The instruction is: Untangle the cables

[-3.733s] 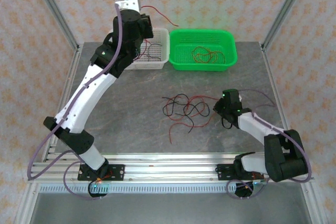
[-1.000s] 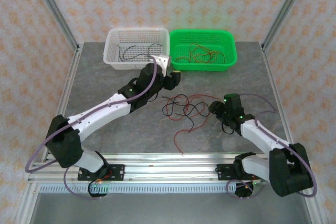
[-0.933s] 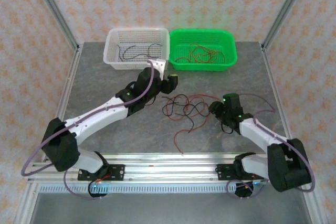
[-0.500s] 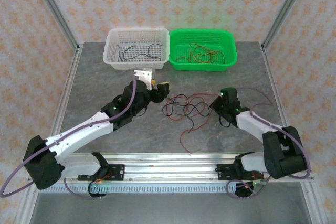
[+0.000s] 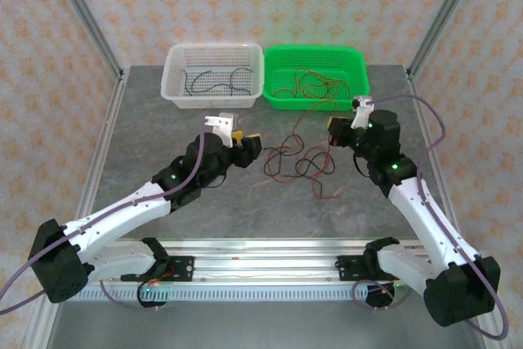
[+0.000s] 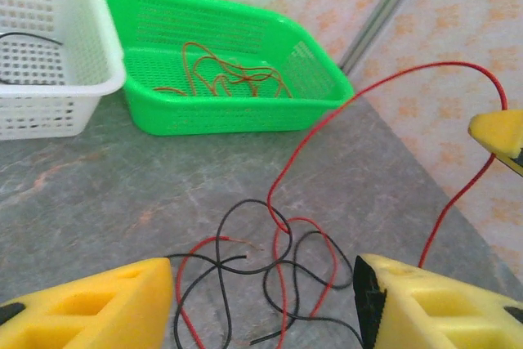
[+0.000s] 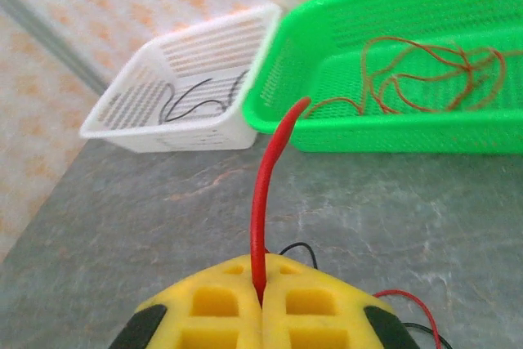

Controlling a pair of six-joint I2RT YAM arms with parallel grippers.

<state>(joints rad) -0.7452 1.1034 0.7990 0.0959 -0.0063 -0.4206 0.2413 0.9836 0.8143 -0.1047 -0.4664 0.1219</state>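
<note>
While the left claw (image 6: 261, 308) gapes, the right claw (image 7: 261, 293) pinches a thin red cable (image 7: 266, 173).

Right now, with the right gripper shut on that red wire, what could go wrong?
1. The red wire in the right gripper loops through black wires in the tangle; pulling further could cinch a knot or drag the lot.
2. The left gripper is open near the tangle and pins nothing, so the pile may slide toward the green basket.
3. The wire is thin and pinched at the pad edge; it may slip out.
</note>
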